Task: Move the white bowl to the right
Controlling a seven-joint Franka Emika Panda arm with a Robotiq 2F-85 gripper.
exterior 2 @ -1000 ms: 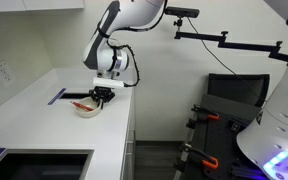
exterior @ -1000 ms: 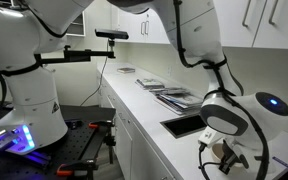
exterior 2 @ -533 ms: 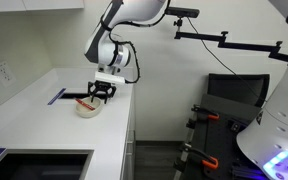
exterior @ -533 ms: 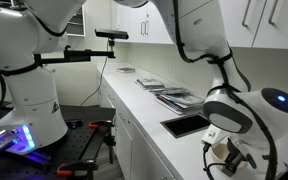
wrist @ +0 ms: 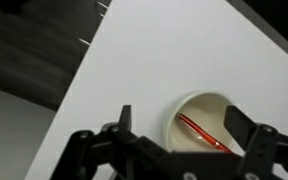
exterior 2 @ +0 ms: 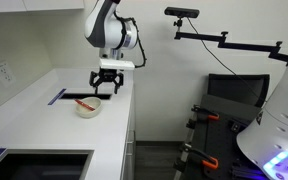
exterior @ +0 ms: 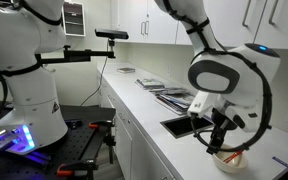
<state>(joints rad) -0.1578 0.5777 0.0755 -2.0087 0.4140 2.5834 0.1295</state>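
1. Left of center in an exterior view, the white bowl point(exterior 2: 87, 108) sits flat on the white tabletop point(exterior 2: 44, 125), a thin reddish stick point(exterior 2: 84, 103) lying across its inside. Nothing is touching it.
2. Just right of it and higher, the gripper point(exterior 2: 107, 85) hangs above the bowl's far rim, fingers point(exterior 2: 96, 87) spread wide and holding nothing.
3. The wrist view looks down on the bowl point(wrist: 206, 130) between the two dark fingers point(wrist: 126, 118), with clear air between them and the rim.
4. In the exterior view from the opposite end, the gripper point(exterior: 222, 140) hovers over the bowl point(exterior: 230, 160), close to the counter's edge, with the dark inset panel point(exterior: 184, 126) just beside it.
5. My read: the bowl looks either freshly set down or not yet grasped; these frames alone cannot settle which.
6. If it still has to travel right, the next move calls for lowering straight down, one finger inside the rim and one outside, then pinching gently so the stick stays put.
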